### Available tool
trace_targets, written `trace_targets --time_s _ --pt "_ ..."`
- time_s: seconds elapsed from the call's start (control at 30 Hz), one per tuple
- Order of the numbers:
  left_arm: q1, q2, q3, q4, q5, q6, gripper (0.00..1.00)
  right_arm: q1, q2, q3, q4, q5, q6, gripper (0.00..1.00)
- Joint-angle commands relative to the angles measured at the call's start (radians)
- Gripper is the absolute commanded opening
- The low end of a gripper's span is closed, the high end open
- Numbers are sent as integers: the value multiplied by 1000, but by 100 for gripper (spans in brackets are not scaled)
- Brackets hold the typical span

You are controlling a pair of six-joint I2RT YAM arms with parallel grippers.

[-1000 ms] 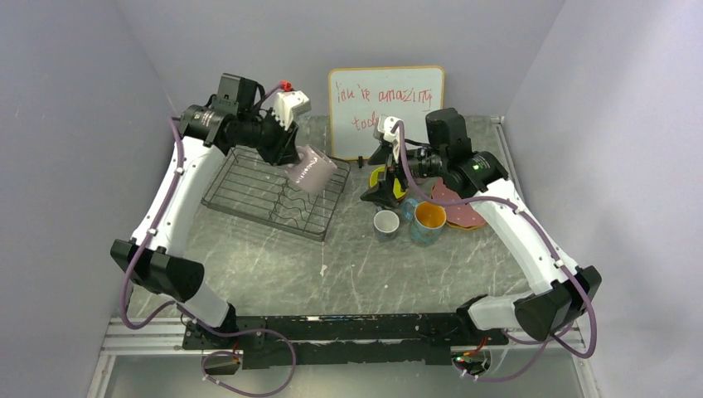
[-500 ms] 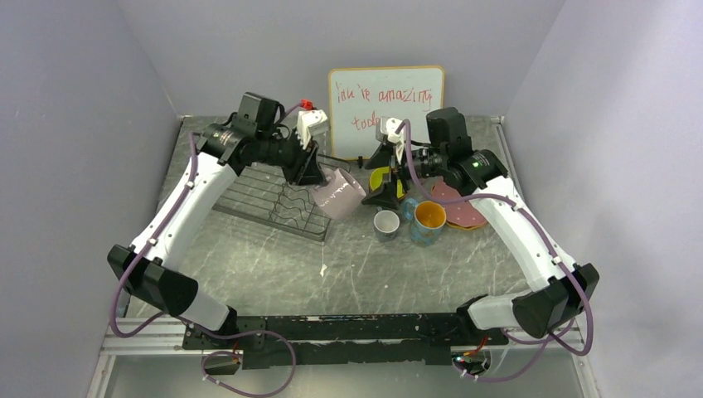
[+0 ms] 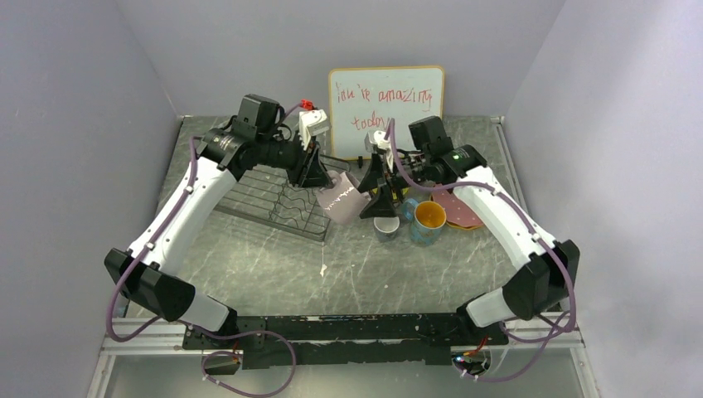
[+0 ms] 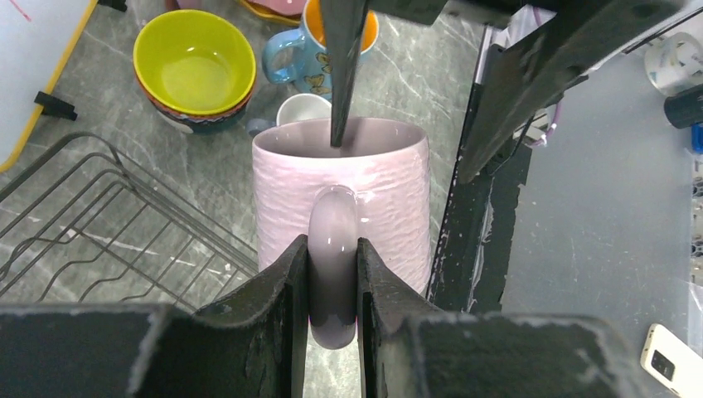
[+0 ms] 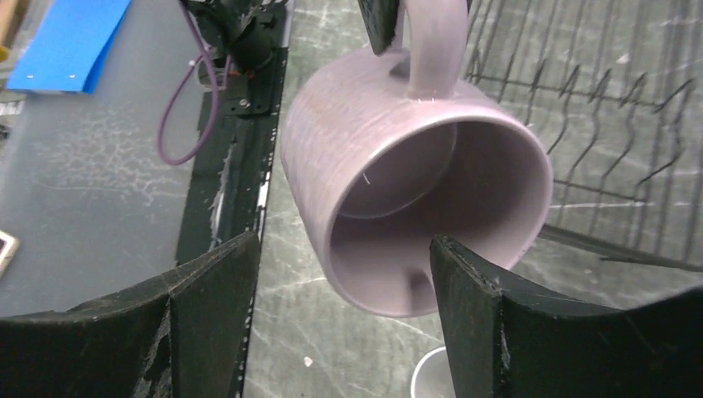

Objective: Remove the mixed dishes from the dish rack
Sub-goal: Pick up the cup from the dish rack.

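I have the rack (image 3: 273, 199) on my left, and just off its right end the lilac mug (image 3: 342, 201) hangs tipped on its side. My left gripper (image 4: 332, 249) is clenched on the mug's handle, while the right gripper (image 5: 344, 249) faces its mouth, spread wide, one finger inside the rim and the other outside the wall. The cup (image 4: 303, 108) stands just to the right of the mug.

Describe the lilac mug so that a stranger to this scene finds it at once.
Find the white board at the far edge; the wire dish rack lies front-left of it. At the rack's right end the left gripper holds the lilac mug by its handle. It alone is lilac and ribbed; the blue mug and grey cup stand on the table.
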Motion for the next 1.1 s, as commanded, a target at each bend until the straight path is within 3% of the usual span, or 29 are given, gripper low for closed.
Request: trace_targets --time_s 0.0,0.73,0.83,0.9,0.93,1.07 --pt "-6 -41 4 119 113 -58 2 11 42 41 -70 -81 -58 75" --pt "-5 -33 -54 193 89 -102 2 50 127 89 -118 -167 -72 43" --pt "-6 -38 -67 199 81 -95 3 49 122 88 -115 -158 -73 27" --pt "-6 -42 -77 205 75 -93 2 48 113 81 -101 -153 -61 6" --pt "-6 -43 -81 208 73 -90 2 49 109 77 -88 -148 -50 0" --pt "-6 -46 -97 220 54 -70 3 47 88 75 -84 -119 -45 0"
